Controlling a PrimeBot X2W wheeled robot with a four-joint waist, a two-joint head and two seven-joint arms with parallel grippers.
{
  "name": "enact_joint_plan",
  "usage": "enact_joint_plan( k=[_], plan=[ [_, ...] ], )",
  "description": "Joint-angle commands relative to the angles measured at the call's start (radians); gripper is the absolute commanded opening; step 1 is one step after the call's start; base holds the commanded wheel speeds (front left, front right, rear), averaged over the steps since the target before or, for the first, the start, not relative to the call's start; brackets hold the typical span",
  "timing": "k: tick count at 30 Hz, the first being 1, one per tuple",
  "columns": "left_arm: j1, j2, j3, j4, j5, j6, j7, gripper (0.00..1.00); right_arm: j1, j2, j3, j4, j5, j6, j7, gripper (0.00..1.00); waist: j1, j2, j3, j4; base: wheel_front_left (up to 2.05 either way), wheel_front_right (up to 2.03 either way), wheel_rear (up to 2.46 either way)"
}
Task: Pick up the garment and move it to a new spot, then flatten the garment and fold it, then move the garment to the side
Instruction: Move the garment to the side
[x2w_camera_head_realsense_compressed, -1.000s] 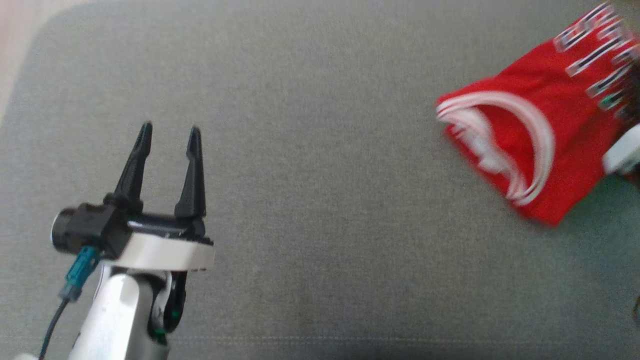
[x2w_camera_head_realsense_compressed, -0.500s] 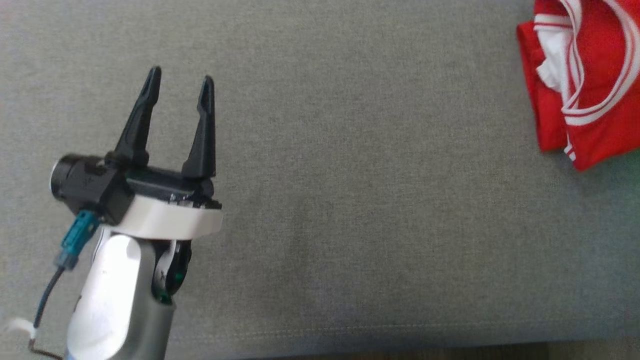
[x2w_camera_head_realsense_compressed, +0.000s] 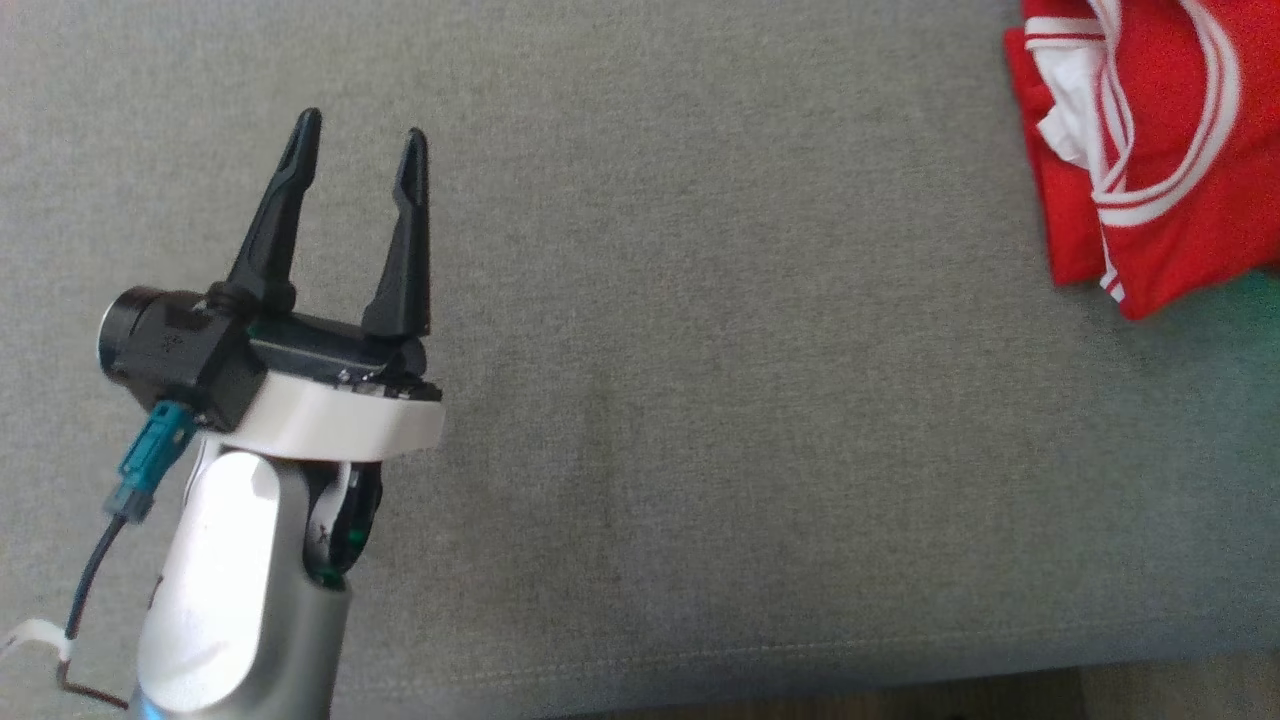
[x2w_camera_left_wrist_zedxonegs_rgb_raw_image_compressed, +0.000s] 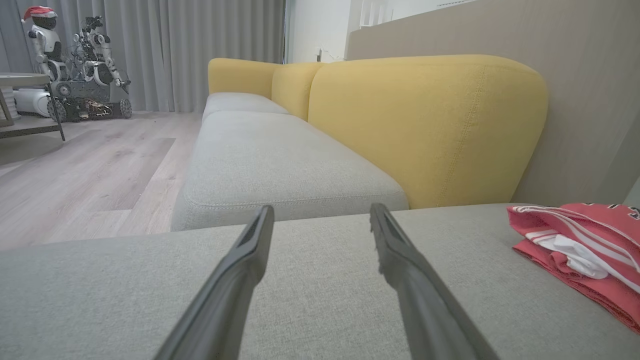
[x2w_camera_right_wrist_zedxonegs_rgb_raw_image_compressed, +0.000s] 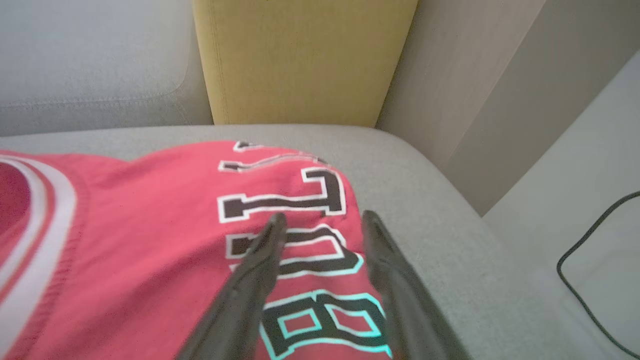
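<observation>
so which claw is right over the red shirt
The right claw: it hangs open over the black lettering on the red shirt. The left claw is open over bare grey cushion, apart from the shirt.

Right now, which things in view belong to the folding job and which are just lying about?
Job: red garment; left end effector, open; right end effector, open over the garment; grey cushion under it.
Lying about: yellow sofa back; black cable; parked robots.
</observation>
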Motion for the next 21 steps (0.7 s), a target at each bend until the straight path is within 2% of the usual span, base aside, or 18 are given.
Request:
enact_joint_plan(
  k=[1,4,10,16,21],
  plan=[
    [-0.004,0.008,0.04,-0.029,0.012,-0.005,-0.005,1.0,0.019,-0.02,0.013,-0.05,-0.009,-0.001,-0.013,1.0,-0.0001,0.0,-0.02,-0.009,0.0,0.0,0.0],
    [0.017,0.009,0.054,-0.019,0.015,-0.008,-0.005,1.0,0.036,-0.006,0.023,-0.13,-0.035,-0.001,-0.024,1.0,-0.0001,0.0,-0.06,-0.026,0.0,0.0,0.0],
    [0.074,0.014,0.079,-0.007,0.022,-0.009,-0.005,1.0,0.151,0.053,0.048,-0.39,-0.056,-0.001,-0.018,1.0,-0.0001,0.0,-0.147,-0.031,0.0,0.0,0.0],
    [0.141,0.018,0.107,0.003,0.02,0.005,-0.005,1.0,0.342,0.173,0.063,-0.671,-0.06,-0.001,0.02,1.0,-0.0001,0.0,-0.209,-0.01,0.0,0.0,0.0],
    [0.181,0.019,0.126,0.016,0.012,0.02,-0.005,1.0,0.457,0.276,0.105,-0.799,-0.064,-0.001,0.029,1.0,-0.0001,0.0,-0.241,0.024,0.0,0.0,0.0]
  ],
)
